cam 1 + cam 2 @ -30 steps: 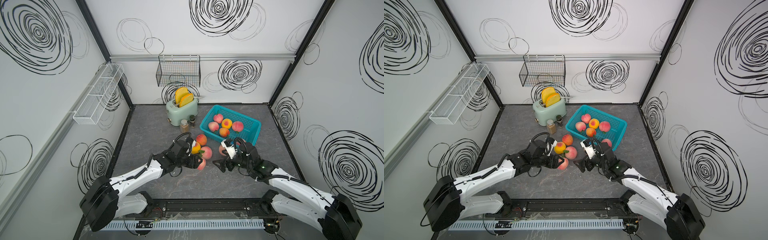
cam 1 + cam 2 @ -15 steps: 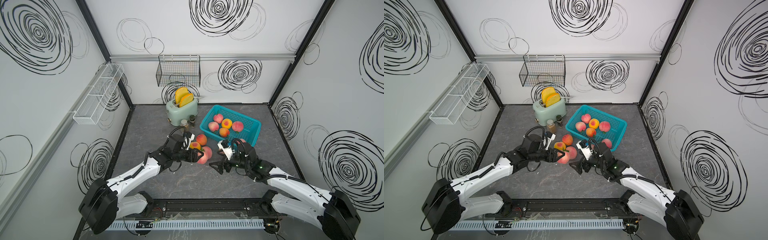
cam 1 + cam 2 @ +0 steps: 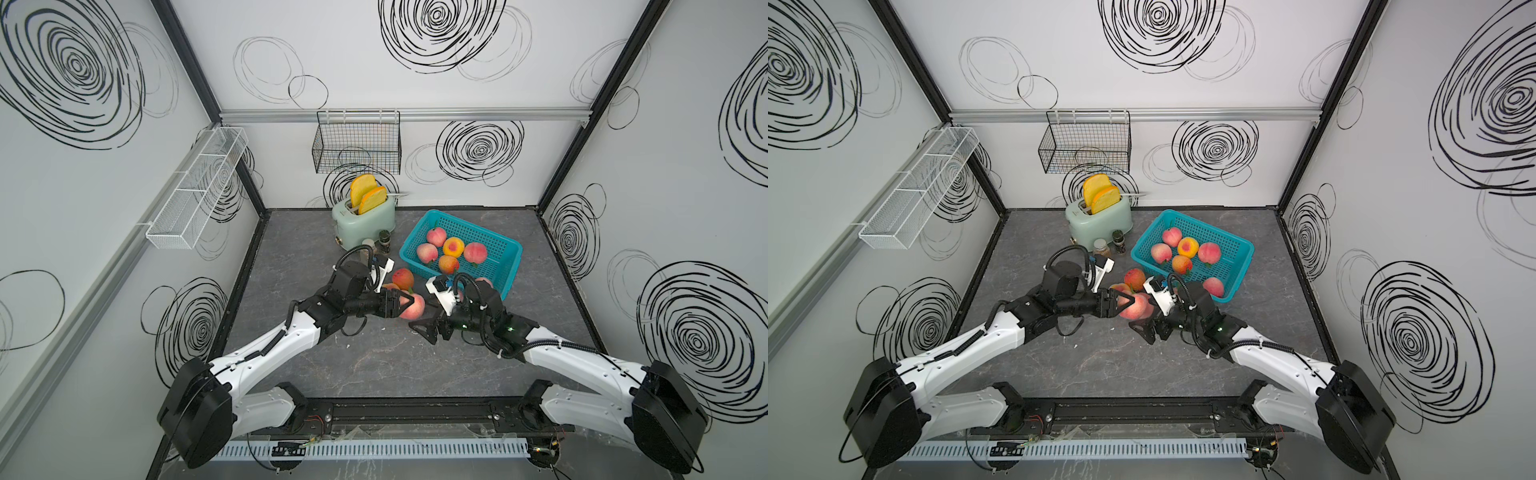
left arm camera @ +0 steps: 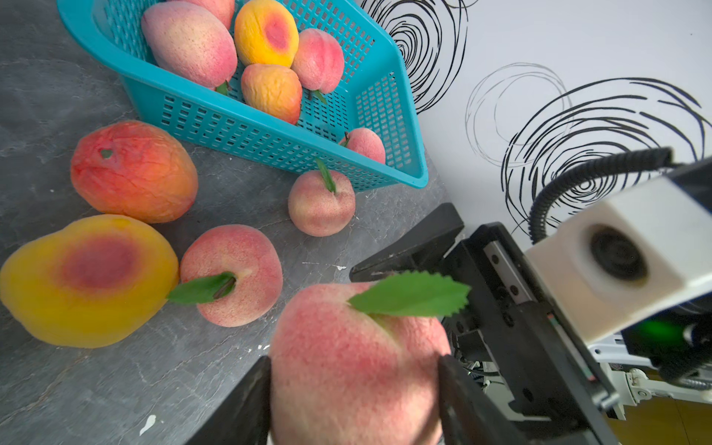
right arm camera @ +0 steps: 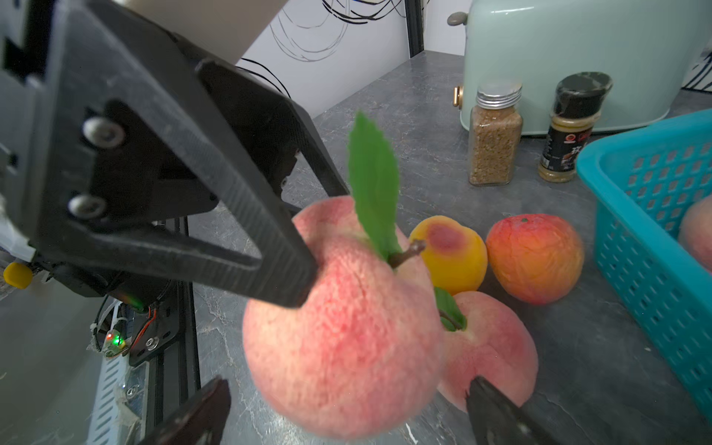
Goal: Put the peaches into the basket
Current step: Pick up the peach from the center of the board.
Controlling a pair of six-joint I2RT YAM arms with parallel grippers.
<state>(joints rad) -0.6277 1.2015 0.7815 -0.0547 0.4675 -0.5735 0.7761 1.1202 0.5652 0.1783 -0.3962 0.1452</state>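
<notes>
Peach (image 4: 358, 366) now lifted in L jaws; basket (image 3: 494, 249) holds 6 peaches (image 3: 475, 252).

1. The held peach (image 4: 354, 366) is blurred and cut off by the left wrist view's edge.
2. In a top view, the right arm (image 3: 478, 320) partly hides a second peach (image 3: 484, 282).
3. The label on the dark jar (image 5: 570, 131) is unreadable.

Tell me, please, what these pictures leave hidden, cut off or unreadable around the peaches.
1. Held peach: blurred, its lower part cut by the left wrist view's edge.
2. Corner peach in the basket: in a top view, mostly behind the right arm's cable.
3. Black-capped jar: label print too small, right wrist view.
</notes>
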